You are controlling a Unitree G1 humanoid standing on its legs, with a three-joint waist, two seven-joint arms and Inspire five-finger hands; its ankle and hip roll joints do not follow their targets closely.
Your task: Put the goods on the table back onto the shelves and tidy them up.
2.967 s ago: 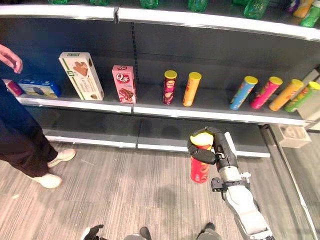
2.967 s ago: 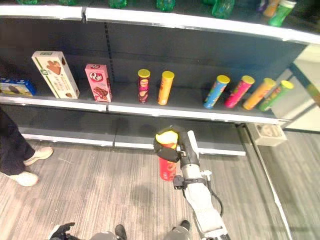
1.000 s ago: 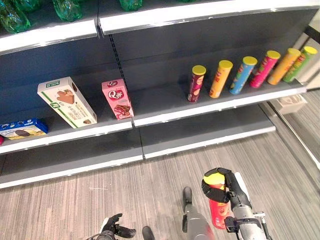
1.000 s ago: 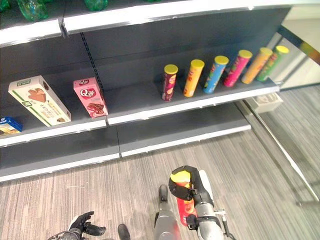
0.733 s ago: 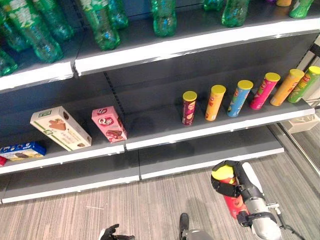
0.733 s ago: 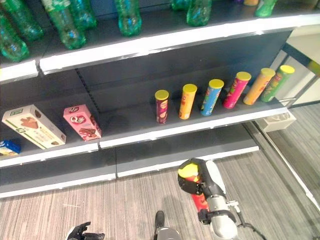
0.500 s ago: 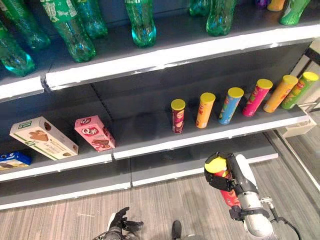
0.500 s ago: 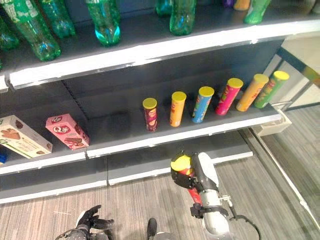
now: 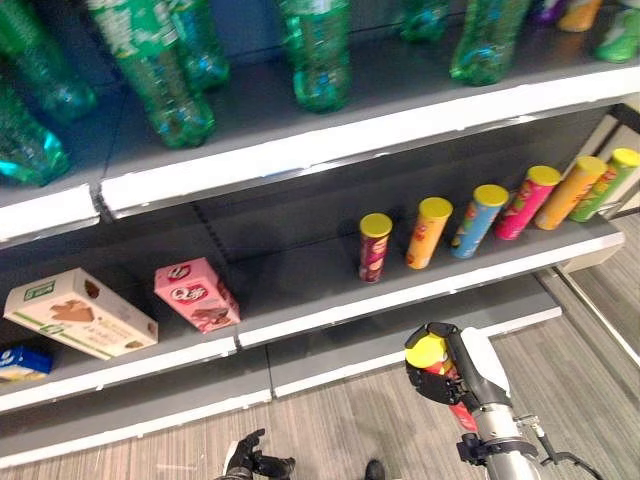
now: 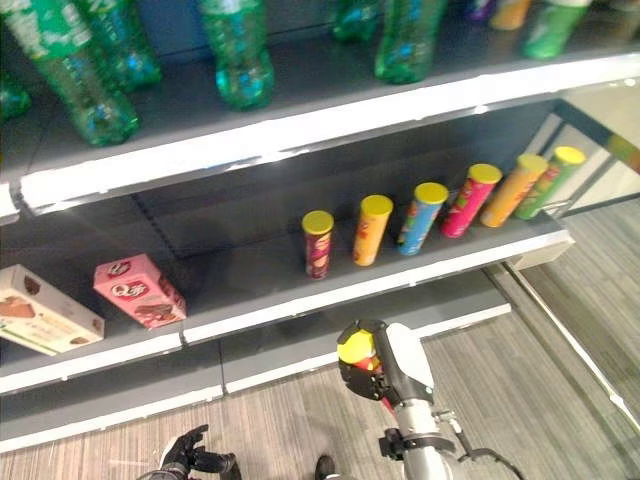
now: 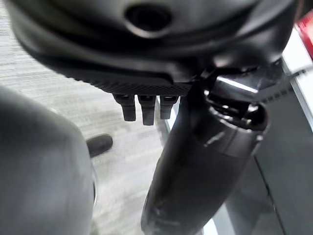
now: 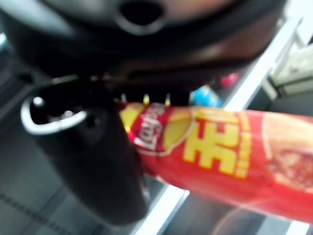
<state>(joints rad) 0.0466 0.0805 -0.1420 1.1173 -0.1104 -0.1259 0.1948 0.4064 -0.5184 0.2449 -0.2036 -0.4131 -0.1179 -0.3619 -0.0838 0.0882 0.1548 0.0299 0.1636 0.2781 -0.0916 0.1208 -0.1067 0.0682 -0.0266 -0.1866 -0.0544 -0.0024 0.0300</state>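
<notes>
A red chip can with a yellow lid (image 9: 425,351) is held upright in my right hand (image 9: 466,366), whose fingers curl round its top; up close the red can (image 12: 220,152) lies across the palm. The hand is in front of and below the middle shelf (image 9: 300,285), level with the bottom shelf's edge. On that shelf, several chip cans stand in a tilted row, from a maroon can (image 9: 374,246) to a green can (image 9: 607,184). My left hand (image 9: 250,462) hangs low over the floor, fingers relaxed and holding nothing.
A pink box (image 9: 196,295), a white-and-green box (image 9: 80,313) and a blue box (image 9: 18,362) lie on the shelf's left part. Green bottles (image 9: 320,50) line the upper shelf. The bottom shelf (image 9: 330,345) is bare. There is free shelf room left of the maroon can.
The camera has moved closer and tilted up, bringing the bottle shelf into view. My right hand has kept hold of the red can and carried it nearer the shelves. The person is out of view.
</notes>
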